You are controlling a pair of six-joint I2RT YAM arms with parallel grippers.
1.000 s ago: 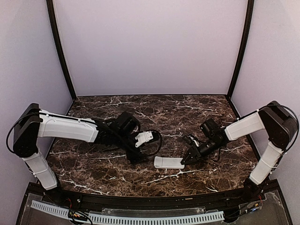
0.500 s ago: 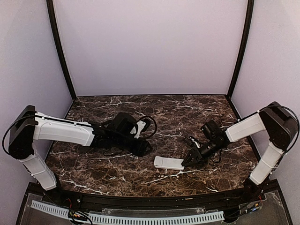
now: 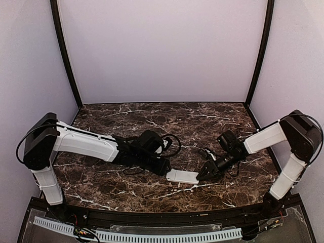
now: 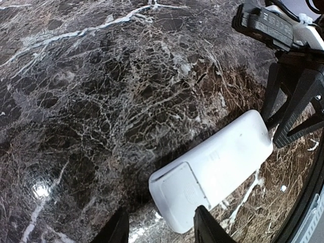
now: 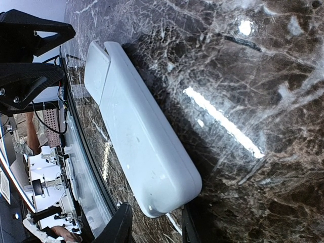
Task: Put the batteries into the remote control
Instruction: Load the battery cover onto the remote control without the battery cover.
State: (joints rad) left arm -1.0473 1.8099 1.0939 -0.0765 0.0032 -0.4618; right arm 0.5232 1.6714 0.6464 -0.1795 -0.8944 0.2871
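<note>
Since remote control (image 3: 182, 176) has cover (image 4: 178, 195) on and no batteries visible, likely nothing's loaded; left gripper (image 4: 163, 230) fingers spread, right gripper (image 5: 154, 225) grip unclear.

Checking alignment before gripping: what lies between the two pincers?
The remote control, white back up, lies between the left pincer and right pincer; top view shows it.

Light falls bright and even from above. On the glossy table (image 5: 283, 177), glare streaks and spots lie beside the remote (image 5: 142, 136), which casts a soft shadow. The wrist views bend at their edges.
</note>
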